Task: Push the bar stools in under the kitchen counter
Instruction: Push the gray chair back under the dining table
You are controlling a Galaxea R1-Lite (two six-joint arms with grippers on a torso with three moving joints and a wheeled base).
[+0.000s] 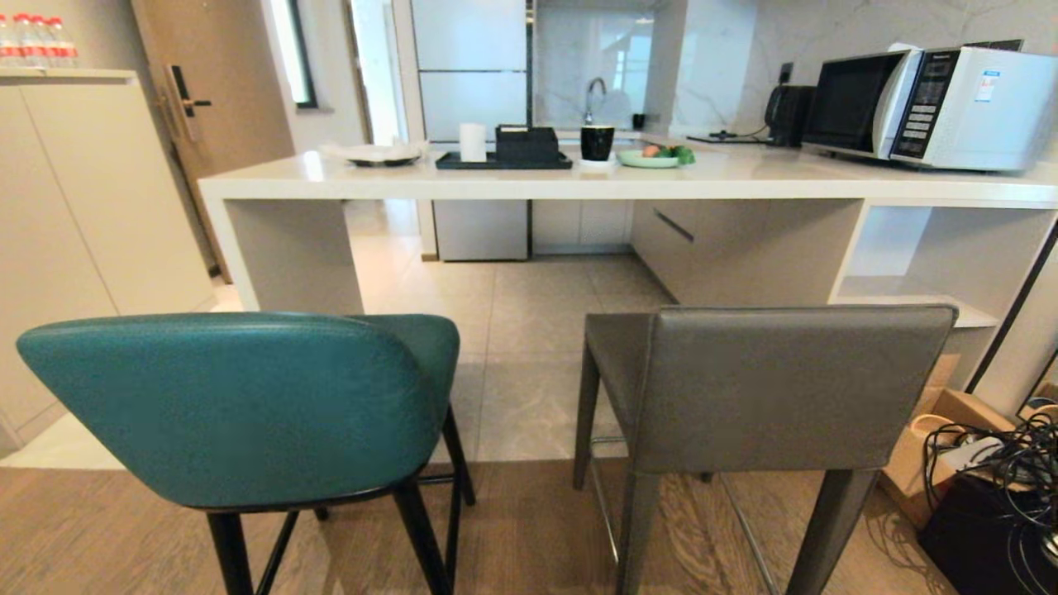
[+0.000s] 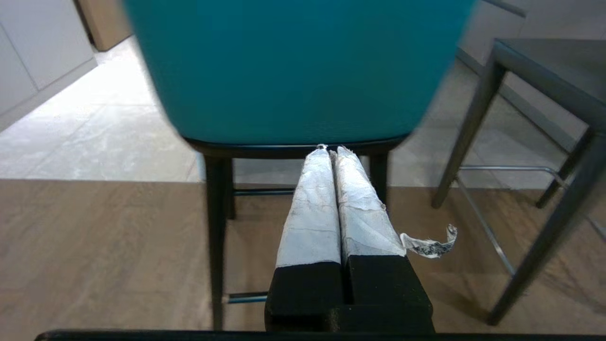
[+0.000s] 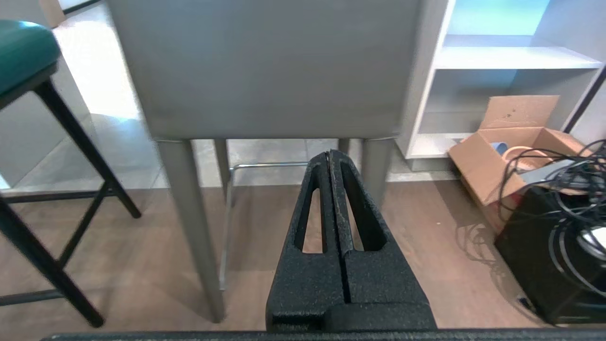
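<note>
You are facing two bar stools that are standing side by side, well short of the kitchen surface (image 1: 529, 178): the teal stool (image 1: 240, 405) on your left, the grey stool (image 1: 793, 388) on your right. Both backs are turned toward you.

Your left hand (image 2: 330, 150) is pointing at the lower edge of the teal back, its tape-wrapped fingers (image 2: 312, 203) pressed together and pinching nothing. Your right hand (image 3: 330, 154) is likewise pressed together and empty, aiming at the bottom of the grey back.

Both stools are probably fairly heavy, rigid and tall on narrow legs, so they are likely to tip if you are pushing high. The leather backs are padded and smooth; you are better off pressing flat and centred, low on each backrest.

An open stretch of floor (image 1: 529, 355) is lying ahead under the slab. Be watching the white side panel (image 1: 289, 256) near the teal stool's path, the shelf cubbies (image 1: 926, 289) beside the grey one, and the change from wood to tile, where legs could catch. A cardboard box (image 3: 511, 147) and cables (image 3: 568, 189) are crowding your right.
</note>
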